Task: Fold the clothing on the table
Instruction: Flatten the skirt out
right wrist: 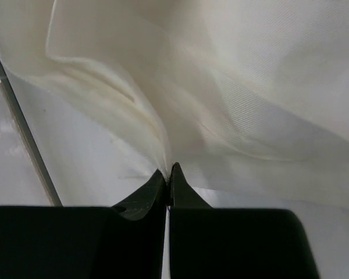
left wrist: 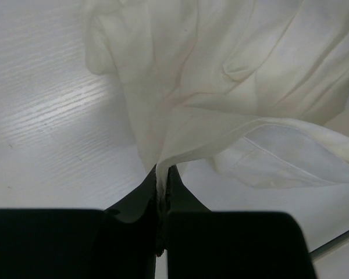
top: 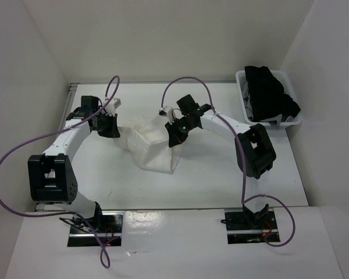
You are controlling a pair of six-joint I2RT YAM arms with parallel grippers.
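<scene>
Skirt (top: 151,150) edges pinched; both end effectors (left wrist: 161,174) (right wrist: 168,173) clamped

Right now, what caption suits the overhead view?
Left gripper and right gripper each pinch the white skirt on the table.

Open table (top: 221,177) near arms, skirt (top: 151,151) mid-table, basket (top: 277,124) far right

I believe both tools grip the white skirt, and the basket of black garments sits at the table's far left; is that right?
The side is wrong: the top external view shows the basket at the table's far right. The left tool and right tool grip the skirt.
</scene>
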